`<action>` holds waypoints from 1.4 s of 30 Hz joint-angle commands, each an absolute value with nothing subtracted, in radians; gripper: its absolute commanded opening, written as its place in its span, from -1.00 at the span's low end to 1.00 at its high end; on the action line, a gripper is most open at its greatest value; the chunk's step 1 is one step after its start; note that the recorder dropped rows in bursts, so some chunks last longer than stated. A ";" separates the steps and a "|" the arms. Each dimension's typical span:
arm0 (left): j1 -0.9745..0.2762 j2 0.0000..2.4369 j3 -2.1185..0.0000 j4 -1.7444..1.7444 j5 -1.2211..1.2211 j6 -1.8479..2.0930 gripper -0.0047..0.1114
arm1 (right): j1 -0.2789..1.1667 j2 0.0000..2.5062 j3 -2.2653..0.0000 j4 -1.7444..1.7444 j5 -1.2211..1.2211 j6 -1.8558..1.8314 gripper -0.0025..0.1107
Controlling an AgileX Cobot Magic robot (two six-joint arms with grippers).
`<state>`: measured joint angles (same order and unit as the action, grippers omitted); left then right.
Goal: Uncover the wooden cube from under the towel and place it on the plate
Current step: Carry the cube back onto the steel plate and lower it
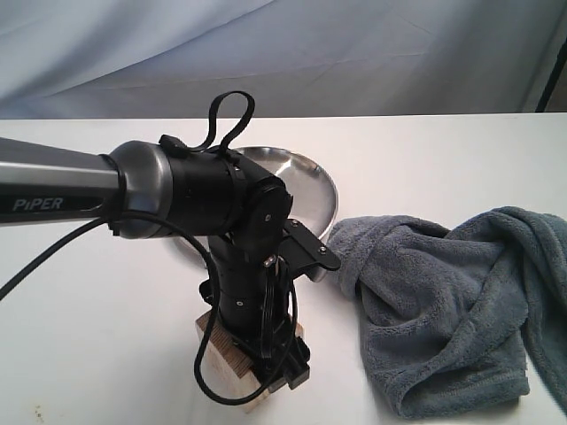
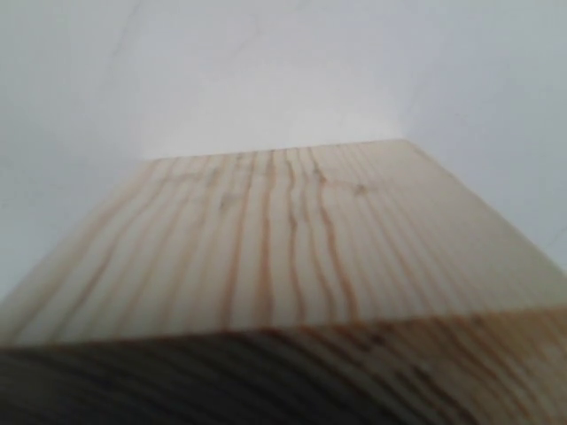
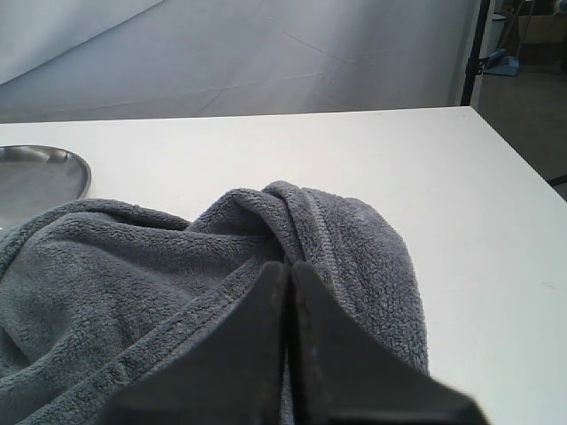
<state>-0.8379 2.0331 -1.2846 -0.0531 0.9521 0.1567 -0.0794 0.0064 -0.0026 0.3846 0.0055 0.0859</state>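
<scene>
The wooden cube (image 1: 229,372) sits uncovered on the white table near the front edge, and its grained top (image 2: 283,239) fills the left wrist view. My left gripper (image 1: 275,367) is lowered right onto the cube; its fingers are closed on the cube. The grey-blue towel (image 1: 443,301) lies bunched to the right of the cube. My right gripper (image 3: 289,266) is shut, holding nothing; it is outside the exterior view. The steel plate (image 1: 306,181) lies behind the left arm, and its rim (image 3: 40,173) shows beyond the towel.
The left arm's black wrist and a looping cable (image 1: 204,381) hang over the cube and partly block the plate. The white table (image 1: 425,168) ends well beyond the towel on the right (image 3: 523,177). A grey backdrop (image 1: 310,53) hangs behind.
</scene>
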 commanded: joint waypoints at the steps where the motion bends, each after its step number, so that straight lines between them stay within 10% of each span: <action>1: -0.836 2.026 -1.317 -0.013 1.009 0.159 -0.92 | -0.079 0.000 0.000 0.390 0.017 0.090 -0.90; 42: -0.600 2.333 -2.101 0.030 1.209 -0.013 -0.92 | -0.079 0.000 0.000 0.390 0.017 0.090 -0.90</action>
